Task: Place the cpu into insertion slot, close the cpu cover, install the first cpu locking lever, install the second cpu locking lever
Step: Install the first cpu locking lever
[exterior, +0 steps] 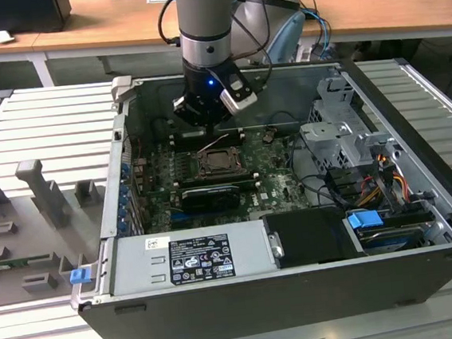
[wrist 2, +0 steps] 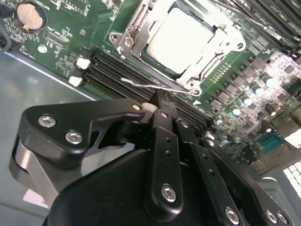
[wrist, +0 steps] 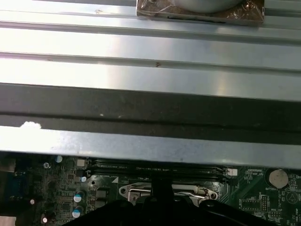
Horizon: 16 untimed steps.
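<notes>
**Item: hand** [wrist 2: 159, 101]. Black, linkage type, on the arm reaching into the open computer case [exterior: 302, 290], upper centre of the exterior view. Fingers were drawn together with nothing visibly clamped between them. The pinched form probably served as a narrow pusher.

**Item: locking lever** [wrist 2: 138, 84]. Thin silvery wire, in the second wrist view at or just beside the hand's tip; actual contact could not be made out. It stood between the hand and the socket, apparently not yet tucked down.

**Item: cpu** [wrist 2: 181, 40]. Dull silver top facing up, seated flat in the insertion slot [exterior: 222, 163], middle of the exterior view.

**Item: cpu cover** [wrist 2: 138, 23]. Silvery frame lowered over the chip, which showed through its cut-out. Presumably laid down so that the levers could pin it.

**Item: memory slots** [wrist 2: 117, 70]. Long, black, running between the socket and the hand.

**Item: motherboard** [wrist 2: 61, 33]. Green, carrying a coin cell battery [wrist 2: 30, 16].

**Item: power supply** [exterior: 190, 257]. Grey box, lower centre of the exterior view.

**Item: desk** [exterior: 38, 131]. Slatted metal, bearing the case, with grey fixtures [exterior: 39, 187] at the exterior view's left.
</notes>
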Motion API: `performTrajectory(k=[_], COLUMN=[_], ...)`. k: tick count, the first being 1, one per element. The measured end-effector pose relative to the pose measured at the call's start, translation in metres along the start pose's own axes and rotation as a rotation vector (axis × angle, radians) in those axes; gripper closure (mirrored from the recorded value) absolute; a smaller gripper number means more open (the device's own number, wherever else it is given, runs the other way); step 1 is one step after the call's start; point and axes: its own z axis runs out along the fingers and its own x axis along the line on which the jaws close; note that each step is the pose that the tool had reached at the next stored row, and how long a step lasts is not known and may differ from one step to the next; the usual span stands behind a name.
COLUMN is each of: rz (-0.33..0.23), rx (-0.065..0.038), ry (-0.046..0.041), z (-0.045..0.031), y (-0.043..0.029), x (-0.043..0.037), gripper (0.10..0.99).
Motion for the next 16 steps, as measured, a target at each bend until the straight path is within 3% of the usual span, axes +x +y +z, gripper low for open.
performTrajectory(k=[5, 16], rz=[0.0, 0.0], rx=[-0.02, -0.018], ry=[-0.0011, -0.0009], z=[0.0032, 0.0109], y=[-0.0006, -0.0006], x=[-0.0055, -0.0154], gripper=[0.98, 0.98])
